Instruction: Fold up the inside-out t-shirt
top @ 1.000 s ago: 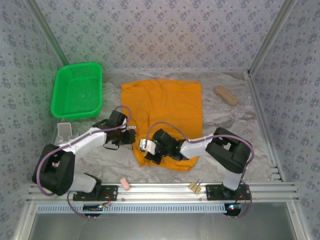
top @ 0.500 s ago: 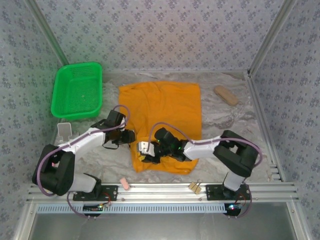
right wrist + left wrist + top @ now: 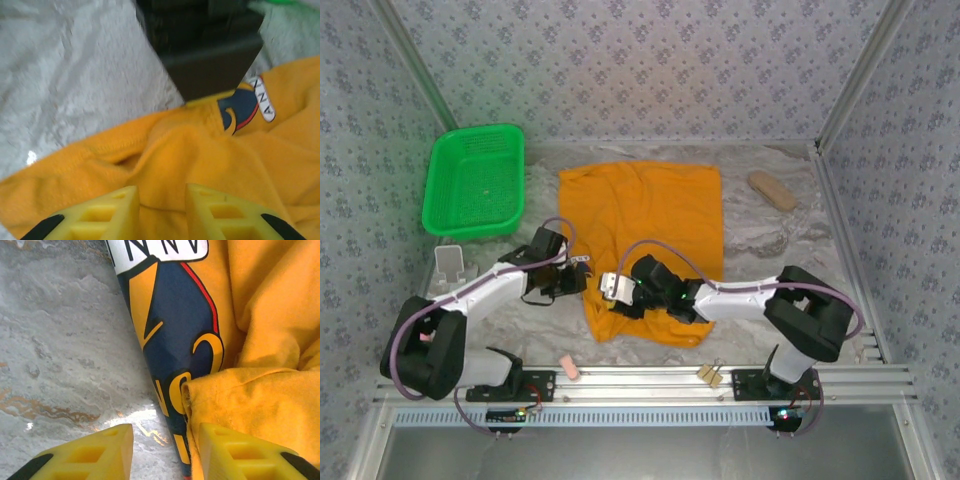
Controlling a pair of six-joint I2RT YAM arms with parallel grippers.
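Inside-out t-shirt point(image 3: 660, 220): seemingly light, limp cotton; best pinched at its near edge. Left fingers point(image 3: 235, 450), right fingers point(image 3: 220, 215): part-open, empty.

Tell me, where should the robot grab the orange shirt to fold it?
Probably the shirt's left edge near the front, where the dark picture peeks out under a folded layer. That edge lies flat against bare table, so coming in low from the left with the left gripper, one finger sliding underneath, looks easiest.
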